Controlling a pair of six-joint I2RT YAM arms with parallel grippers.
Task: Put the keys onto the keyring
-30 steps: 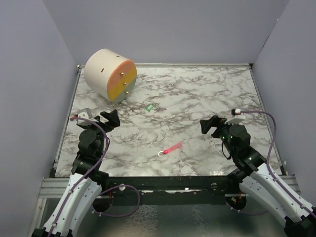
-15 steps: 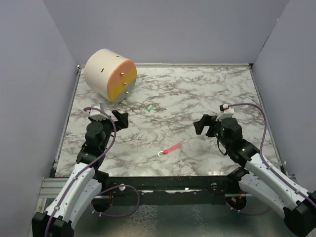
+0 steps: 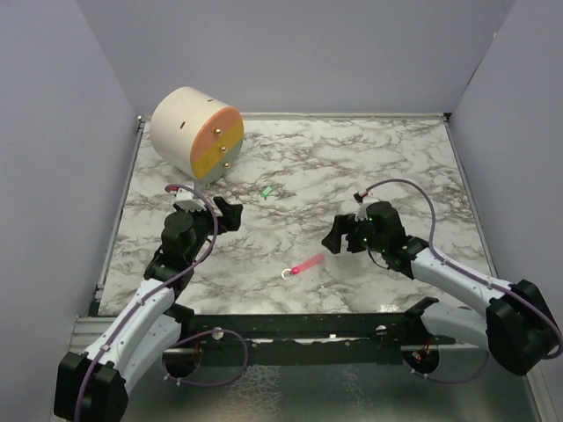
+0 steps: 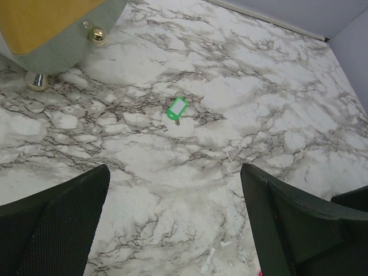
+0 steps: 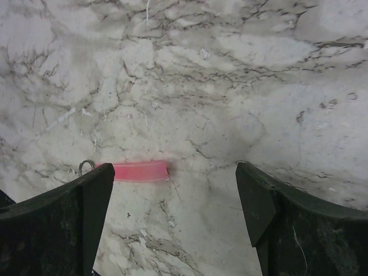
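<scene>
The tiny green key (image 3: 266, 191) lies on the marble table; in the left wrist view it (image 4: 177, 108) lies well ahead of my open jaws. My left gripper (image 3: 227, 214) is open and empty, to the left of and a little nearer than the key. The keyring is a pink strip (image 3: 309, 264) with a small silvery ring (image 3: 287, 274) at its near-left end. In the right wrist view the strip (image 5: 140, 171) lies flat by my left finger (image 5: 80, 213), the ring (image 5: 86, 166) partly hidden. My right gripper (image 3: 332, 238) is open and empty, just right of the strip.
A large cream cylinder with a pink and yellow face and brass knobs (image 3: 195, 132) lies on its side at the table's back left; it also shows in the left wrist view (image 4: 52, 29). Grey walls enclose the table (image 3: 387, 167) on three sides.
Both arms have reached forward and inward. The left gripper moved right towards the green key. The right gripper moved left and down towards the pink strip. Key and keyring have not moved.
</scene>
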